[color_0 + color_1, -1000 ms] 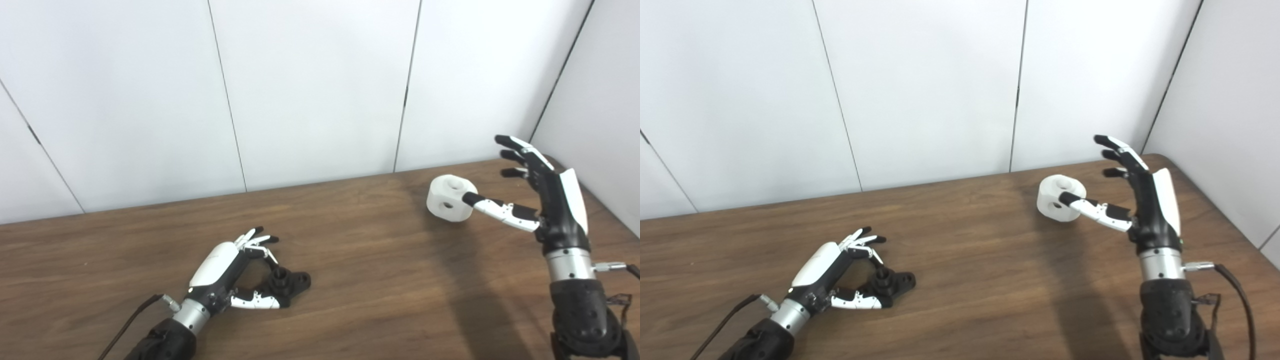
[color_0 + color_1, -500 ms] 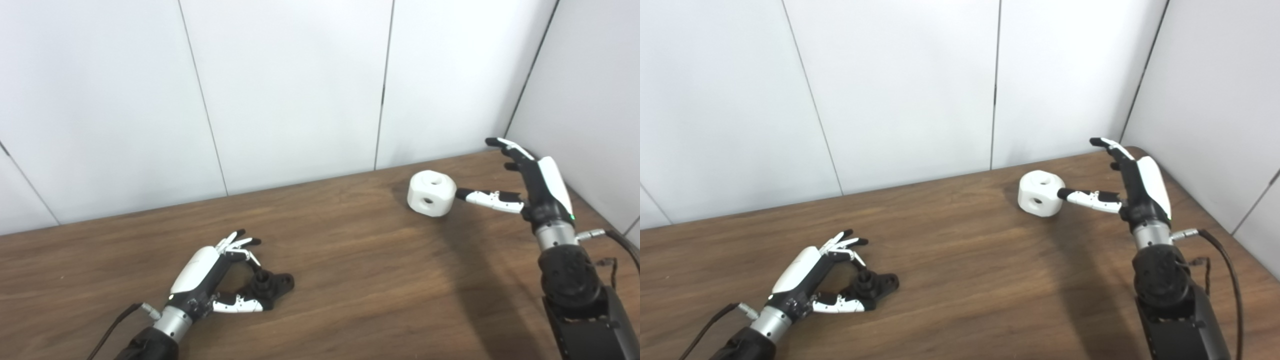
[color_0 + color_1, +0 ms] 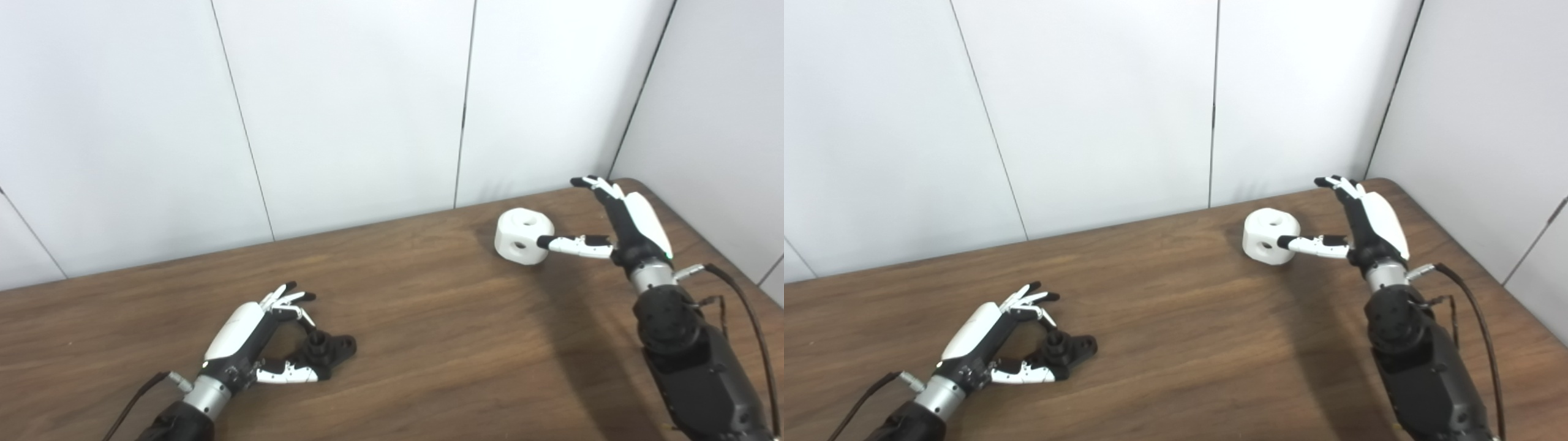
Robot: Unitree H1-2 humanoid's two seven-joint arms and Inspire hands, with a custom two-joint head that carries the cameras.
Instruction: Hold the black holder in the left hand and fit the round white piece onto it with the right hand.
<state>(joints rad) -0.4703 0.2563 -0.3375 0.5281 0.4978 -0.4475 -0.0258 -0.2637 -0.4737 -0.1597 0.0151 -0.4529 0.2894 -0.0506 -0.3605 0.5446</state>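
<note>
Round white piece (image 3: 522, 236), lying on surface (image 3: 429, 318) at tip of outstretched thumb of right hand (image 3: 631, 223), risking rolling away under thumb's push; black holder (image 3: 324, 352) sitting loosely inside left hand (image 3: 251, 334), fingers half-curled, unpinched.

Each hand, left hand (image 3: 245, 334) and right hand (image 3: 631, 223), is covered by a white back shell, with black-tipped white fingers; silver wrist rings, black forearms and trailing black cables are seen
</note>
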